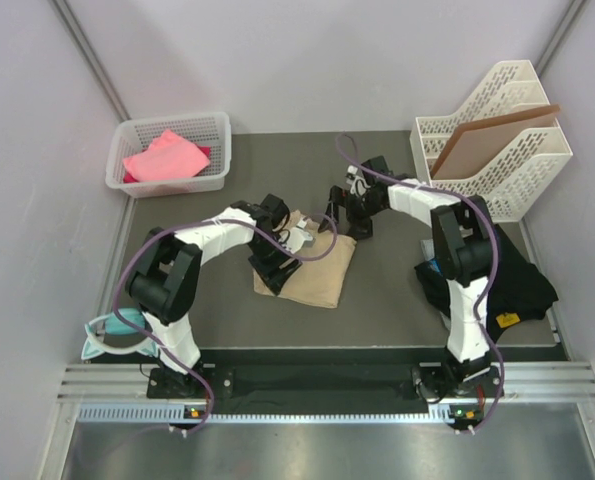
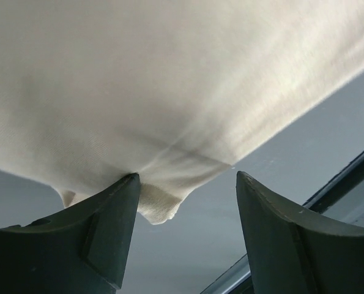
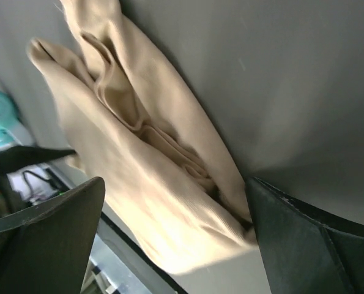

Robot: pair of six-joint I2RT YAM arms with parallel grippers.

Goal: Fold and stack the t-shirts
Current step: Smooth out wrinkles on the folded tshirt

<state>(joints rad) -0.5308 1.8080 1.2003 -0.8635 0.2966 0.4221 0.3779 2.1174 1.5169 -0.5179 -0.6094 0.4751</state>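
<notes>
Left gripper (image 2: pixel 188 229) and right gripper (image 3: pixel 175 236), jaws open and empty, flank the tan shirt (image 1: pixel 312 268); each should catch every layer at its edge before folding

The tan t-shirt (image 1: pixel 317 275) is soft matt cloth, the table (image 1: pixel 387 290) smooth and matt, the basket (image 1: pixel 177 182) plastic.

The left arm (image 1: pixel 202 237) and right arm (image 1: pixel 464 315) have white link shells with black joints. A thin purplish cable (image 1: pixel 129 270) loops along each. The left gripper (image 2: pixel 186 176) has dark, tapered wedge fingers (image 2: pixel 102 226).
</notes>
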